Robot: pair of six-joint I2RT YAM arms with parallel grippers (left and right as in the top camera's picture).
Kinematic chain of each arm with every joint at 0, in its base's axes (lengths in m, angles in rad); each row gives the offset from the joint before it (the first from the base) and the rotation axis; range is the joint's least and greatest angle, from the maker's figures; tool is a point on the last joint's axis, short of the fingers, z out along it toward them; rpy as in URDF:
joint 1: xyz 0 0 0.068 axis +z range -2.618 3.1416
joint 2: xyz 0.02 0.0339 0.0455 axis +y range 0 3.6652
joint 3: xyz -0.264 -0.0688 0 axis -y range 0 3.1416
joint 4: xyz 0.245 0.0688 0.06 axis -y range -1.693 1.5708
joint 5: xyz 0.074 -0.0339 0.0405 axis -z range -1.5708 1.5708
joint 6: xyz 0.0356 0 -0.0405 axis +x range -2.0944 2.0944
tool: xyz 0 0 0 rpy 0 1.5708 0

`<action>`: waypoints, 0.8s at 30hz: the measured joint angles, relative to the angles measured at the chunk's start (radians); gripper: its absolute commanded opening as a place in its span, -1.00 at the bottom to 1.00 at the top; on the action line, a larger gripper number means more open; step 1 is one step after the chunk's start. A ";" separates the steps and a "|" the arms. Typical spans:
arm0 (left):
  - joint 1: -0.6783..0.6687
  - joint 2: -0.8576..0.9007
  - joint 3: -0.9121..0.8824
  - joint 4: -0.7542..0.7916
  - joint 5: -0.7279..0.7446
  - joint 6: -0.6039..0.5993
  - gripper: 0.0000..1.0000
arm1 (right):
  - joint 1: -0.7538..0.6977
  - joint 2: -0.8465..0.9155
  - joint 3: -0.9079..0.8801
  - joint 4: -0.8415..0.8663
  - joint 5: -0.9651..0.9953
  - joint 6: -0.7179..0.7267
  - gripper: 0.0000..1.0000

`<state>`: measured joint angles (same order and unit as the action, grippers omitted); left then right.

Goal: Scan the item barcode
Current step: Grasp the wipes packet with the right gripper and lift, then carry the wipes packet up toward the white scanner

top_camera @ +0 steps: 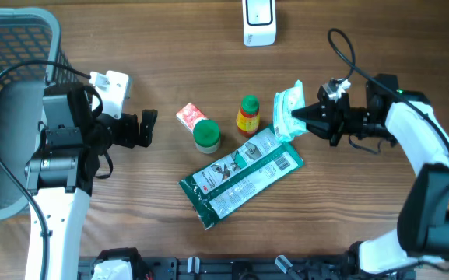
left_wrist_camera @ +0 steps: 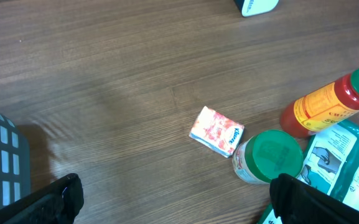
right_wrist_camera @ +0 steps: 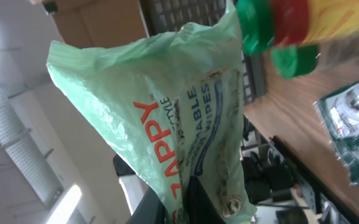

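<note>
Wipes pack (right_wrist_camera: pixel 167 124) sits pinched in the shut right pincer (top_camera: pixel 300 117), long axis crosswise to the fingers, near the white scanner (top_camera: pixel 259 23), below-right of it. Left pincer (top_camera: pixel 148 128) gapes wide and empty, farther from the scanner.

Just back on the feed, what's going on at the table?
On the right gripper the fingers are shut on a pale green pack of wipes, near the sauce bottle. The left gripper is open and empty, beside the small tissue packet. The white scanner sits at the far edge; the pack is not at it yet.
</note>
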<state>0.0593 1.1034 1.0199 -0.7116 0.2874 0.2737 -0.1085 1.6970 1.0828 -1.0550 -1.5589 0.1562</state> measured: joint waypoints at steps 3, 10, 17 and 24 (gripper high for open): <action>0.000 0.000 0.000 0.000 0.000 0.000 1.00 | 0.000 -0.071 0.000 -0.040 0.000 -0.060 -0.91; 0.000 0.000 0.000 0.000 0.000 0.000 1.00 | 0.000 -0.210 0.000 -0.098 0.000 -0.118 -0.91; 0.000 0.000 0.000 0.000 0.000 0.000 1.00 | 0.000 -0.293 0.000 -0.320 0.000 -0.246 -0.92; 0.000 0.000 0.000 0.000 0.000 0.000 1.00 | 0.000 -0.328 0.000 -0.400 0.000 -0.359 -0.92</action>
<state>0.0593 1.1034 1.0199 -0.7113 0.2874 0.2737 -0.1085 1.3685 1.0828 -1.4551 -1.5589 -0.2031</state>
